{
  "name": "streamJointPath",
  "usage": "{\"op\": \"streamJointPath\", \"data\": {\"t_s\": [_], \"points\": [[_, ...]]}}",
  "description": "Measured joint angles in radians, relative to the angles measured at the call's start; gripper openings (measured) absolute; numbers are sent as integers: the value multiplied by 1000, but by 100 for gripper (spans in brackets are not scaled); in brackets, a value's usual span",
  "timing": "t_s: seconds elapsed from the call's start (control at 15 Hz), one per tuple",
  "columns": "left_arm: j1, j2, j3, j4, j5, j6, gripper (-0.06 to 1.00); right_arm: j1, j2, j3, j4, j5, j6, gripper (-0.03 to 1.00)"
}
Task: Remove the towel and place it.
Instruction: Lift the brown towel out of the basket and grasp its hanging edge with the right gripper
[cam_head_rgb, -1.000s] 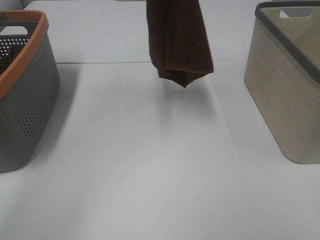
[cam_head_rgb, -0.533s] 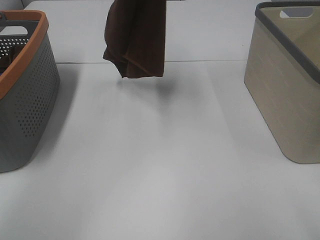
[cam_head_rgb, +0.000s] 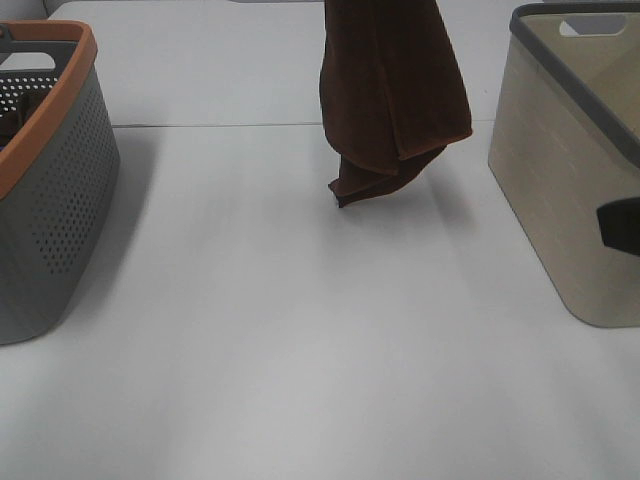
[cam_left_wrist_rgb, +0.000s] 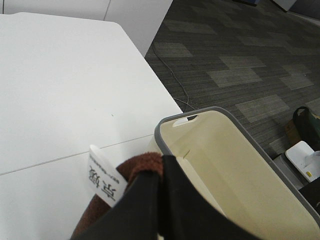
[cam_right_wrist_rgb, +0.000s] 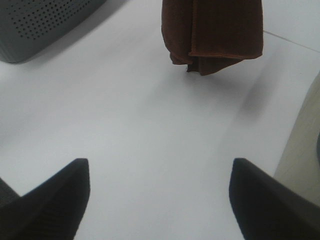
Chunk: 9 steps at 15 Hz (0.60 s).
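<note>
The dark brown towel (cam_head_rgb: 395, 95) hangs in folds from above the top edge of the high view, its lowest corner just above the white table between the two baskets. In the left wrist view my left gripper (cam_left_wrist_rgb: 161, 167) is shut on the towel's upper edge (cam_left_wrist_rgb: 145, 165), right beside its white tag (cam_left_wrist_rgb: 105, 180). My right gripper (cam_right_wrist_rgb: 160, 167) is open and holds nothing, well above the table, with the towel (cam_right_wrist_rgb: 212, 30) hanging ahead of it. A dark part of the right gripper (cam_head_rgb: 622, 228) shows at the right edge of the high view.
A grey perforated basket with an orange rim (cam_head_rgb: 50, 190) stands at the left. A beige basket with a grey rim (cam_head_rgb: 570, 170) stands at the right, open-topped (cam_left_wrist_rgb: 225, 160). The white table (cam_head_rgb: 300, 340) lies between them.
The hanging towel swung left, then back right, and now hangs lower and nearer the beige basket. A part of the right gripper has come into the high view at the right edge.
</note>
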<state>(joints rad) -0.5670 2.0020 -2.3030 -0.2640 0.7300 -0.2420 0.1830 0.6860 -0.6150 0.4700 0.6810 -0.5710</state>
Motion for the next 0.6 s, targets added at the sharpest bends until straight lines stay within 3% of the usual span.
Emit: {"op": "streamJointPath", "data": {"t_s": [0.2,0.33,0.6], "points": [[0,0,0,0,4,0,0,10,145,-88,6,-48,-32,73],[0,0,0,3,25,0,0,87,215,-128,-22,-86,-51,73],[0,13,0,7,56,-18,0,320,365,-178,-310,-243,63,73]]}}
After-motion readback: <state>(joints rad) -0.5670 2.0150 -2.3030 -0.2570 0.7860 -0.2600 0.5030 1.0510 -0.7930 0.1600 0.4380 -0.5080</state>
